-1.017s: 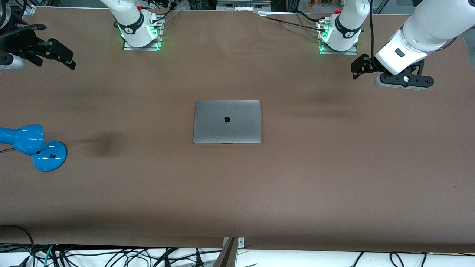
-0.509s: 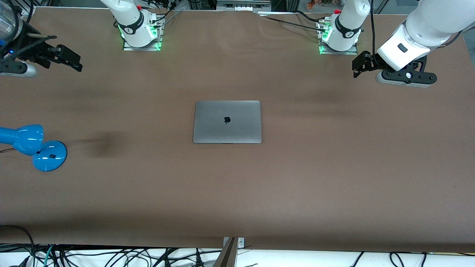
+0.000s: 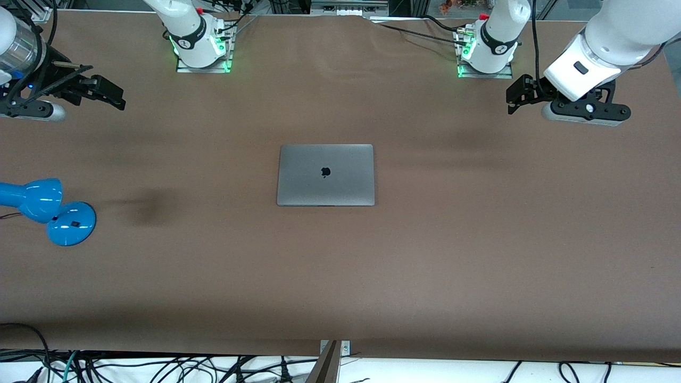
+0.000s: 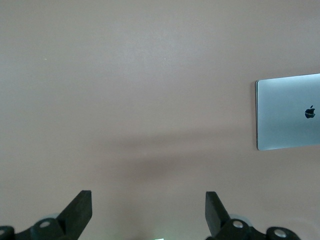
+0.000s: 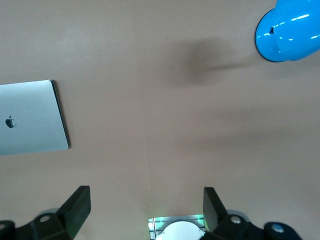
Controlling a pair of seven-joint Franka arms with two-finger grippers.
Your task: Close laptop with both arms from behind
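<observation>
The laptop [image 3: 325, 174] lies flat in the middle of the brown table [image 3: 479, 239], its grey lid down and the black apple logo facing up. It also shows at the edge of the left wrist view as the laptop [image 4: 289, 112] and in the right wrist view as the laptop [image 5: 30, 119]. My left gripper [image 3: 517, 96] hangs open over bare table toward the left arm's end, beside that arm's base [image 3: 485, 56]. My right gripper [image 3: 106, 91] hangs open over bare table toward the right arm's end. Both sets of fingers hold nothing: left gripper [image 4: 147, 210], right gripper [image 5: 146, 205].
A blue desk lamp [image 3: 48, 210] lies on the table at the right arm's end, nearer to the front camera than the right gripper; the lamp [image 5: 292, 30] shows in the right wrist view too. The right arm's base [image 3: 201, 45] stands at the table's back edge. Cables [image 3: 159, 367] hang below the front edge.
The right gripper has swung in over the table, toward the middle. The left gripper has barely moved in the view. The laptop has not moved.
</observation>
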